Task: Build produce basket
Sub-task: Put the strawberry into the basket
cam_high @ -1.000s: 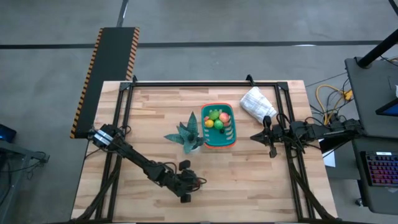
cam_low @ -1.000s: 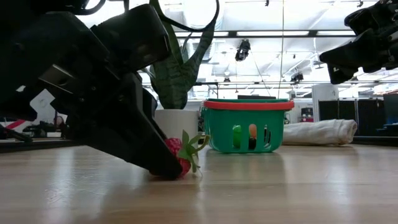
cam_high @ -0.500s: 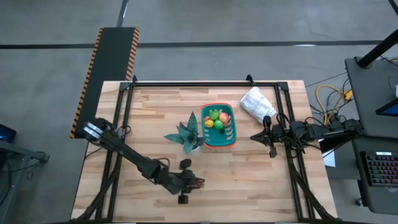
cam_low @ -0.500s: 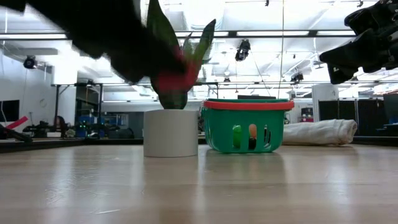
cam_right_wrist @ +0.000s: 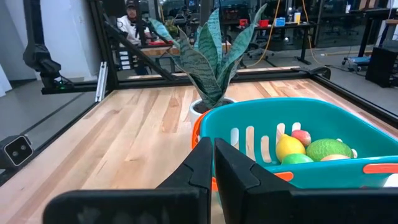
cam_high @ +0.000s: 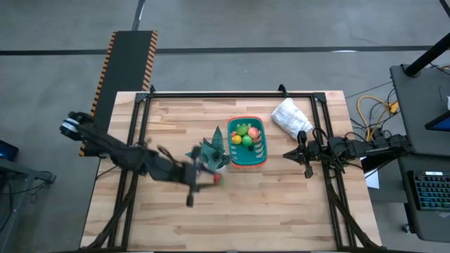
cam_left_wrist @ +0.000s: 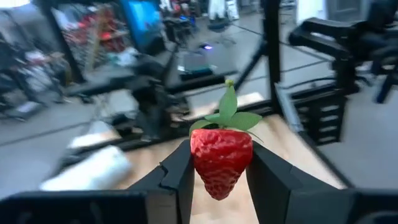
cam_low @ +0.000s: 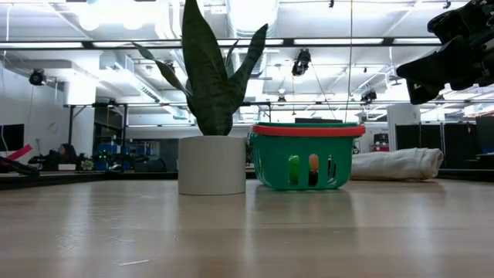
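The left gripper (cam_left_wrist: 221,180) is smeared into a dark streak from above, beside the potted plant (cam_high: 213,153), so its outline there is hard to read; its own camera settles the matter, both fingers pinched on a toy strawberry (cam_left_wrist: 221,160), a bumpy red piece with a sprig of green leaves. The berry's long axis runs along the fingers, its tip toward the wrist and its leaves outward. From table height that arm is out of sight altogether.

The basket (cam_high: 247,143) sits near the table's middle, just right of the plant; teal plastic, slotted walls, an orange band round the rim. Inside lies the produce (cam_high: 242,133), rounded green, yellow and orange-red pieces; the low camera catches only slivers of colour through the slots.

The right gripper (cam_right_wrist: 213,163) hangs at the table's right edge, fingers pressed together on nothing, pointing at the basket; a folded white cloth (cam_high: 291,117) lies behind it.
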